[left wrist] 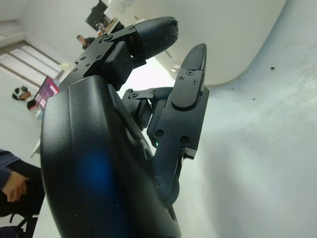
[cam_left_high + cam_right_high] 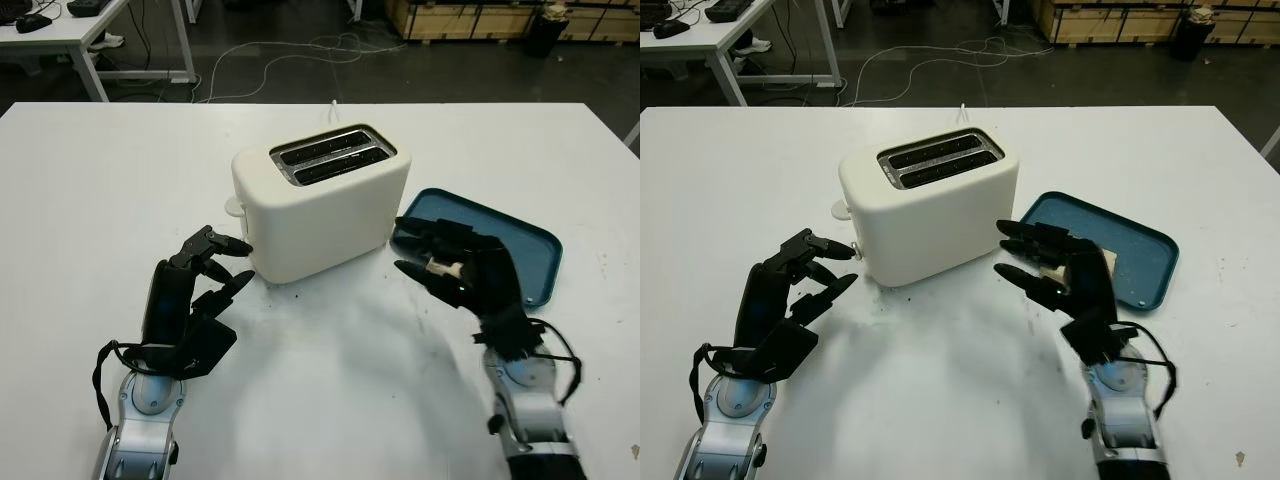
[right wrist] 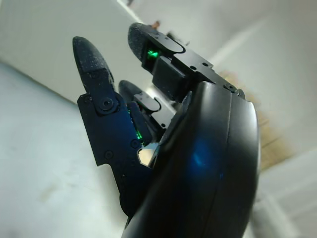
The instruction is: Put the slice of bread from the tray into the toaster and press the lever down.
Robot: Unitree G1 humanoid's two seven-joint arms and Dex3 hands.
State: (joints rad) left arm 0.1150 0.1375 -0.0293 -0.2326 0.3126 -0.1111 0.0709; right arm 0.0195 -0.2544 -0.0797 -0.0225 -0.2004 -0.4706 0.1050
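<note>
The white two-slot toaster stands mid-table with both slots bare and its lever up on the left end. Right of it lies the blue tray. My right hand hovers over the tray's near-left corner, pointing at the toaster. It is open in front of the pale slice of bread, which peeks out between thumb and fingers; a beige corner of the bread pokes out behind the hand. My left hand is nearly shut beside the toaster's left end, below the lever, its fingertips close to the wall.
The toaster's white cord runs off the table's far edge. Crumbs dot the table in front of the toaster. Beyond the table are another desk, cables on the floor and wooden crates.
</note>
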